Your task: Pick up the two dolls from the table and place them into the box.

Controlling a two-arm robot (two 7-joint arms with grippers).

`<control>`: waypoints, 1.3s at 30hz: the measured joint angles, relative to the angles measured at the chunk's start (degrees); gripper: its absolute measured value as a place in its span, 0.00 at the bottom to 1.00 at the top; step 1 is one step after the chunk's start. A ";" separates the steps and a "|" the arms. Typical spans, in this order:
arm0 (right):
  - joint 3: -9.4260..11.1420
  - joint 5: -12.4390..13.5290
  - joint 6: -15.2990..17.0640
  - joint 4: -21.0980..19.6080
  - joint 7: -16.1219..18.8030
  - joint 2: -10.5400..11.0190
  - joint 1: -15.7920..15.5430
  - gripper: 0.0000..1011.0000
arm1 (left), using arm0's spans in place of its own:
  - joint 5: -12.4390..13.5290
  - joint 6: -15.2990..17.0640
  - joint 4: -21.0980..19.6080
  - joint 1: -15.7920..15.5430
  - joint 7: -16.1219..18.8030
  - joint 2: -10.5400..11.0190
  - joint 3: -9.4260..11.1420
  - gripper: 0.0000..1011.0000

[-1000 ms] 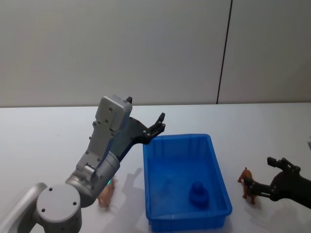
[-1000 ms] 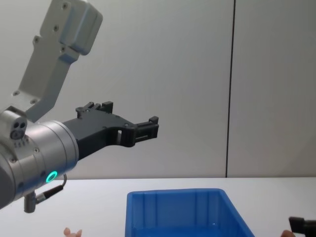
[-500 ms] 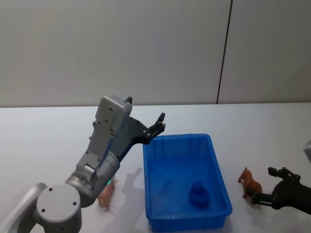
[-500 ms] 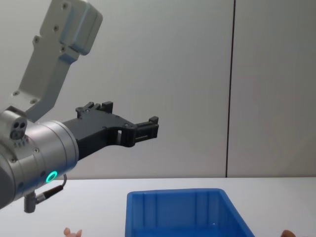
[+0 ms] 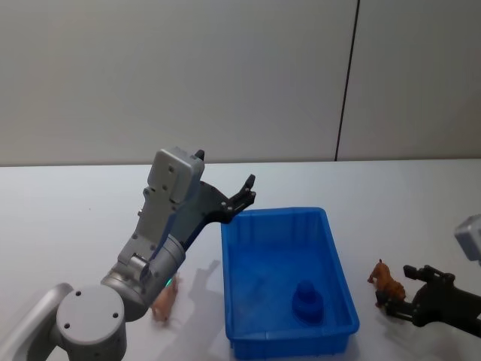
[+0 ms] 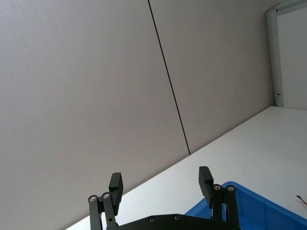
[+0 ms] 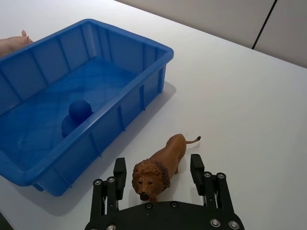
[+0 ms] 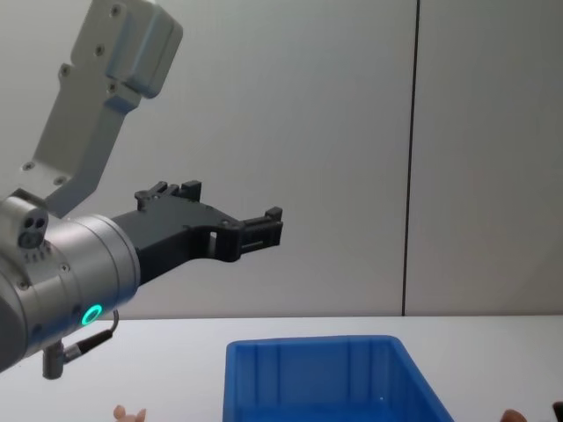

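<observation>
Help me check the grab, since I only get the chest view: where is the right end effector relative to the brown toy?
Observer: The right end effector is open, with one finger on each side of the brown lion toy's head. The lion stands on the table, right of the blue box.
Operator: Are the fingers touching it?
Observer: Not by the right wrist view: a gap shows on each side.
Operator: And the pink toy?
Observer: The pink toy is on the table left of the box, partly hidden by the raised left arm.
</observation>
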 joint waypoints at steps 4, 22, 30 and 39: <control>-0.37 -0.56 0.09 0.66 0.41 -0.32 0.43 0.75 | 0.00 0.00 0.00 0.00 0.00 0.00 0.00 0.99; -1.14 -2.43 -0.67 0.89 0.31 -0.81 1.32 0.42 | 0.00 0.00 0.00 0.00 0.00 0.00 0.00 0.99; -0.99 -2.71 -3.30 -1.35 -0.49 -0.83 1.96 0.42 | 0.00 0.00 0.00 0.00 0.00 0.00 0.00 0.99; -0.97 -2.65 -5.76 -3.73 0.97 -1.68 3.95 0.42 | 0.00 0.00 0.00 0.00 -0.01 0.00 0.00 0.99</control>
